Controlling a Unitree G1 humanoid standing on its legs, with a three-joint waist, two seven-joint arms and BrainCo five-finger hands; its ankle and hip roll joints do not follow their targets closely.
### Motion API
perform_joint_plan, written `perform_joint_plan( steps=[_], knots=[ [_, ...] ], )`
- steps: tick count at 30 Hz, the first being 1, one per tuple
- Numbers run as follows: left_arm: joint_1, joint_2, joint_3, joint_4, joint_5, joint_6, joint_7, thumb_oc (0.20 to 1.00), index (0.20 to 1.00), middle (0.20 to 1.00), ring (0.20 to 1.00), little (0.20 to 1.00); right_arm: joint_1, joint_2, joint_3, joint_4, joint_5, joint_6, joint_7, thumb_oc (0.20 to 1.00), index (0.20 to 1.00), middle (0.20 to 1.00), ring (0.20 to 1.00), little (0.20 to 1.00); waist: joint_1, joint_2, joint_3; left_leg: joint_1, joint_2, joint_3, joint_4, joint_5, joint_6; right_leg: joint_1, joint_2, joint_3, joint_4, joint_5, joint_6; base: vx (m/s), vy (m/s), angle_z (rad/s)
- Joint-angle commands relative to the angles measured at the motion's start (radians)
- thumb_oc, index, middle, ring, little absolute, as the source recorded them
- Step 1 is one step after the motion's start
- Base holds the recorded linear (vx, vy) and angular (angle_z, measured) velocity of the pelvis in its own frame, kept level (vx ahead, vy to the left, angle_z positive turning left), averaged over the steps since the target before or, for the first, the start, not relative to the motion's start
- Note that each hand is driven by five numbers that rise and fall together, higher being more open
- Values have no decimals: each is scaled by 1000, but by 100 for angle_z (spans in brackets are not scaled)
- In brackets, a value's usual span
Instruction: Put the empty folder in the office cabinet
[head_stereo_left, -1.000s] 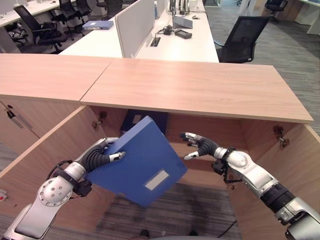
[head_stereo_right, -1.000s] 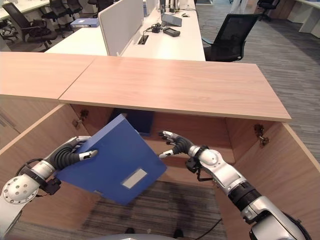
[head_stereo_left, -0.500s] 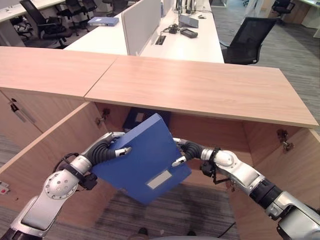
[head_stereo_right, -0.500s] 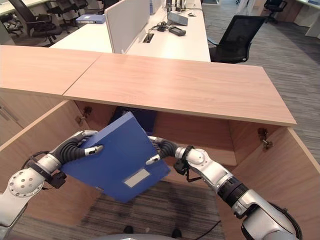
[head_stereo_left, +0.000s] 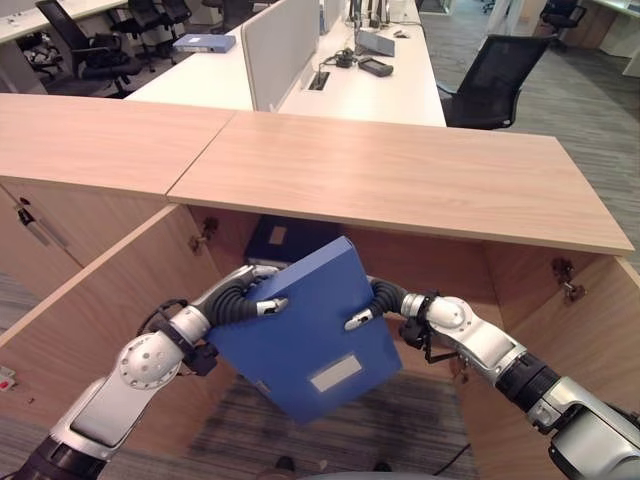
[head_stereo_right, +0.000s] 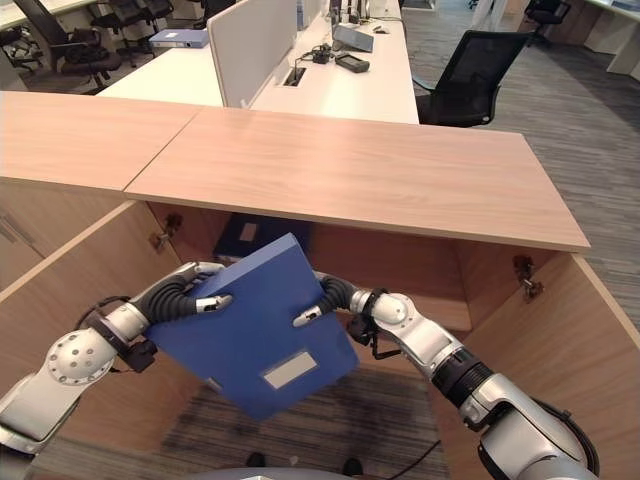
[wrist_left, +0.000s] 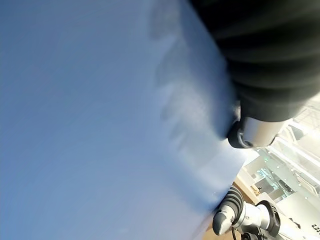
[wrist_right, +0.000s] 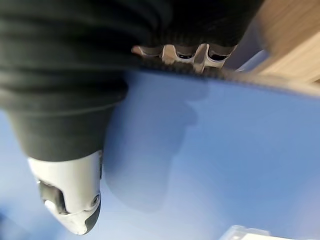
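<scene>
Left eye view: we see the blue folder (head_stereo_left: 315, 330) held tilted in front of the open office cabinet (head_stereo_left: 420, 185), its upper corner just under the cabinet's wooden top, its white label (head_stereo_left: 335, 373) facing us. Our left hand (head_stereo_left: 245, 298) grips the folder's left edge, thumb lying on the front face and fingers wrapped behind. Our right hand (head_stereo_left: 378, 300) is starting to close around the opposite edge, thumb over the face, fingers behind the cover. Past both hands, deeper inside the cabinet, a dark blue binder (head_stereo_left: 280, 240) lies flat on the shelf.

Right eye view: same arrangement. The folder sits between the two hands, gripped only by the left, in front of the cabinet opening between the open doors (head_stereo_right: 70, 290). Behind the cabinet we note a white desk (head_stereo_right: 330, 85) and a black office chair (head_stereo_right: 470, 75).

Left wrist view: the folder's blue face lies right against the left hand's dark cover; the other hand's thumb (wrist_left: 226, 216) shows at the far edge.

Right wrist view: the thumb (wrist_right: 70, 200) is over the blue face; the fingers (wrist_right: 185, 52) appear to curl over the edge, though it is blurred.
</scene>
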Motion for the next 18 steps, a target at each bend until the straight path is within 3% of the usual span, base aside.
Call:
perform_joint_plan(
  steps=[1,7,13,14,15,16,17,18],
  knots=[
    [-211,-111,-46,-104,-157,-124,25,200,200,200,200,200,-45,179,120,-41,69,-33,50,200,200,200,200,200,-15,-26,-32,-8,-16,9,3,-76,15,28,-15,-59,8,-113,30,0,0,0],
    [-214,-147,-41,-78,-153,-117,40,200,200,200,200,200,91,275,92,-14,420,18,40,200,200,200,200,200,-13,-27,-26,-7,-16,9,3,-75,13,31,-15,-61,8,-113,28,0,0,0],
    [-187,-168,-29,-54,-163,-98,49,200,200,200,200,200,128,338,61,28,576,15,-14,200,200,200,200,200,-5,-27,-24,-6,-13,7,3,-74,11,32,-14,-64,8,-114,25,0,0,0],
    [-161,-167,-13,-49,-175,-85,49,341,341,341,341,341,156,356,20,53,624,4,-43,200,200,200,200,200,-5,-26,-23,-6,-12,8,3,-74,10,32,-13,-64,8,-113,25,0,0,0],
    [-160,-166,-13,-50,-175,-85,49,395,395,395,395,395,156,357,20,54,624,4,-43,200,200,200,200,200,-4,-26,-23,-6,-12,9,3,-74,10,32,-13,-64,8,-113,25,0,0,0],
    [-139,-165,2,-47,-185,-80,46,580,580,580,580,580,185,361,-8,61,649,6,-55,200,200,200,200,200,-6,-24,-22,-5,-11,10,3,-75,9,32,-13,-63,8,-113,26,0,0,0],
    [-120,-163,12,-45,-192,-74,43,884,884,884,884,884,212,359,-25,69,657,4,-63,200,200,200,200,200,-7,-24,-23,-4,-11,10,3,-75,9,33,-12,-63,8,-114,25,0,0,0],
    [-96,-164,20,-35,-204,-65,41,1000,1000,1000,1000,1000,244,360,-59,96,672,1,-80,200,200,200,200,200,-10,-23,-24,-2,-11,11,3,-75,8,34,-10,-63,8,-114,25,0,0,0]
  ],
)
